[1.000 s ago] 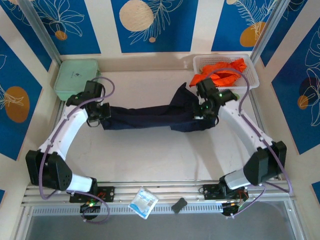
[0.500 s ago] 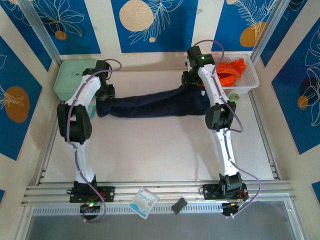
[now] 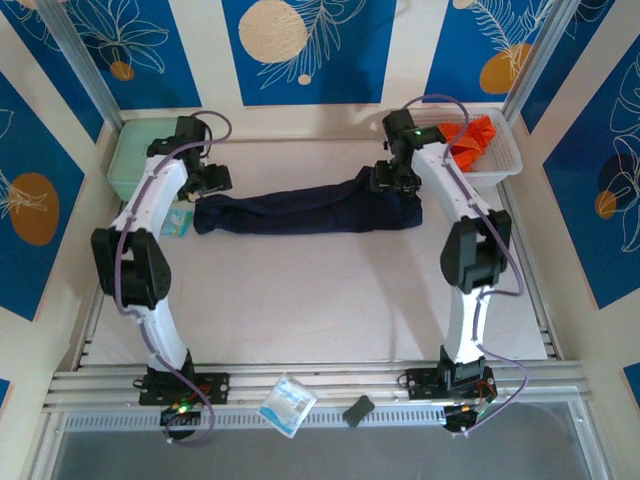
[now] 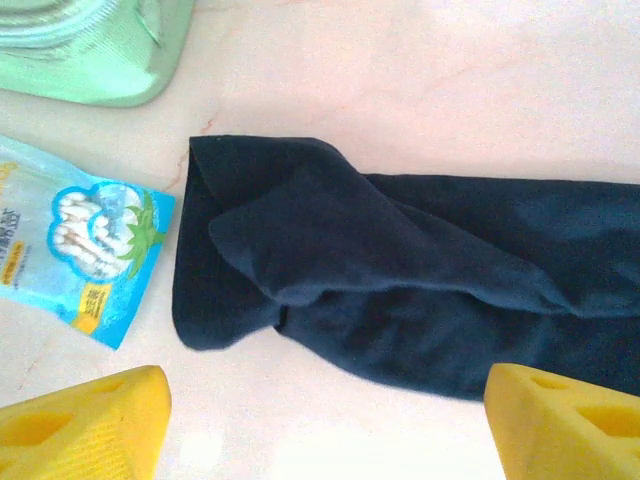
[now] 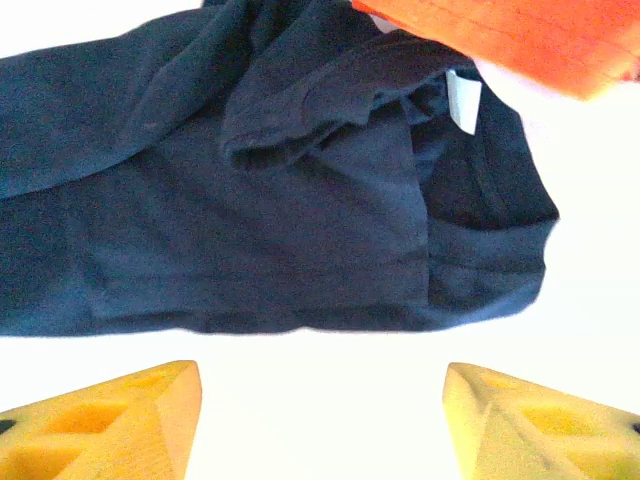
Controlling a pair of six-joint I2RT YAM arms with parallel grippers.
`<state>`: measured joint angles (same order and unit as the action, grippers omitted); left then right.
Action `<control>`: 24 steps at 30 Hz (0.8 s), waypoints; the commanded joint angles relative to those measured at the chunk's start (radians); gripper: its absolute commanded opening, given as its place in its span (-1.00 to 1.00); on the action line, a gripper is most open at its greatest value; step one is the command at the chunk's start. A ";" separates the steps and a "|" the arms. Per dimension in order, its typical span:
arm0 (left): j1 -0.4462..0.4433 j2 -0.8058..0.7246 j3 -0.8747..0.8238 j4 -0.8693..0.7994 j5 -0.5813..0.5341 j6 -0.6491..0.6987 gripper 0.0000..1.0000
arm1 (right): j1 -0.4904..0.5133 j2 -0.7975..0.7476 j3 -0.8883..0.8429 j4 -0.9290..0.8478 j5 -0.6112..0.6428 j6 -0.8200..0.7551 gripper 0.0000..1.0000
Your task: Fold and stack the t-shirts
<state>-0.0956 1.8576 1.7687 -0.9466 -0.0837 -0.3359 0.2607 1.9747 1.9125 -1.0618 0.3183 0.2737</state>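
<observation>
Top external view: the navy t-shirt (image 3: 310, 205) lies as a long rumpled band across the far half of the tabletop (image 3: 300, 300). The left gripper (image 4: 325, 430) and right gripper (image 5: 320, 420) stand wide and empty, one above each end of it. The orange t-shirt (image 3: 462, 140) sits in the basket (image 3: 505, 165) at the far right corner.
</observation>
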 commanded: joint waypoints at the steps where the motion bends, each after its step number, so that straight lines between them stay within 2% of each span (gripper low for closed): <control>1: 0.004 -0.108 -0.065 0.005 0.044 -0.022 0.66 | 0.001 -0.073 -0.140 0.094 0.009 0.051 0.20; 4: 0.004 -0.184 -0.137 0.014 0.064 -0.035 0.66 | -0.012 -0.095 -0.255 0.157 -0.007 0.059 0.04; 10: 0.002 -0.296 -0.241 0.030 0.087 -0.052 0.67 | -0.060 -0.044 -0.324 0.268 -0.018 0.037 -0.33; 24: 0.002 -0.330 -0.325 0.048 0.104 -0.061 0.67 | -0.095 0.133 -0.263 0.320 -0.026 0.014 -0.45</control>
<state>-0.0956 1.5402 1.4490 -0.9047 0.0002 -0.3874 0.1680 2.0884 1.6264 -0.7483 0.3138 0.2916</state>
